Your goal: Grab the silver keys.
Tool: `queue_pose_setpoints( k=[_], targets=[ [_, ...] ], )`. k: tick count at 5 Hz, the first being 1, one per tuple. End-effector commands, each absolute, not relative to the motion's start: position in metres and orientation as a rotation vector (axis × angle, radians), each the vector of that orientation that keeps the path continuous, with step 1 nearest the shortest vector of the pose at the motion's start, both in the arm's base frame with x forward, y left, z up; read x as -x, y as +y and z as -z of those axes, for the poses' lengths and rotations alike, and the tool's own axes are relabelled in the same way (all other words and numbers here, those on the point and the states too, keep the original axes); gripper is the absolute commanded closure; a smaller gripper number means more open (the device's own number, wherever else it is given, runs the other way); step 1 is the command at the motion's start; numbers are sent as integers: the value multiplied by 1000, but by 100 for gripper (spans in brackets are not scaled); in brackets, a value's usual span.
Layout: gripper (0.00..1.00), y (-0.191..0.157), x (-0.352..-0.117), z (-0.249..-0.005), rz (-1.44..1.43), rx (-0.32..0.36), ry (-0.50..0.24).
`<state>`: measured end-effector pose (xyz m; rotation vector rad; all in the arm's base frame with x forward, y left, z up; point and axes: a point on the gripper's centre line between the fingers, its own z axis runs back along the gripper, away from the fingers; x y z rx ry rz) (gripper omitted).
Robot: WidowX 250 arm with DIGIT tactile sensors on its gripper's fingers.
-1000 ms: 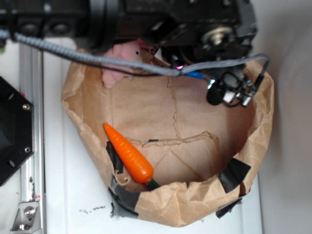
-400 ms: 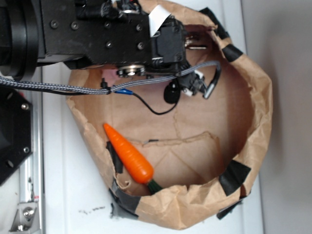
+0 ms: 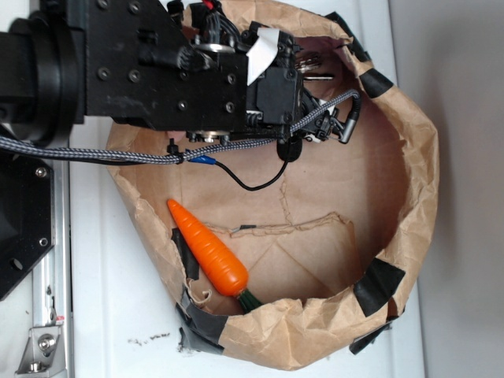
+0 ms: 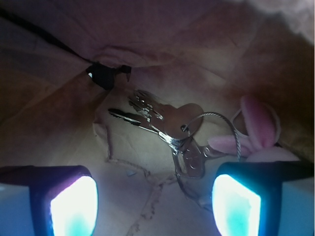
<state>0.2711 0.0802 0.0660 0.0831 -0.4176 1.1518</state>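
In the wrist view the black gripper (image 4: 155, 196) with glowing pads stands spread apart, empty, at the frame's bottom. The shiny silver keys (image 4: 170, 125) on a round ring lie at centre on the brown paper bag (image 4: 59, 123) floor, beside pink plush bunny ears (image 4: 258, 125) at right.
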Motion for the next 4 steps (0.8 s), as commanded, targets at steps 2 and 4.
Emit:
queue_pose_setpoints(
  k=[2, 4],
  targets=[
    [0, 95, -264, -78, -1118, -107, -441],
    [0, 99, -243, -88, -1089, -199, -373]
  ],
)
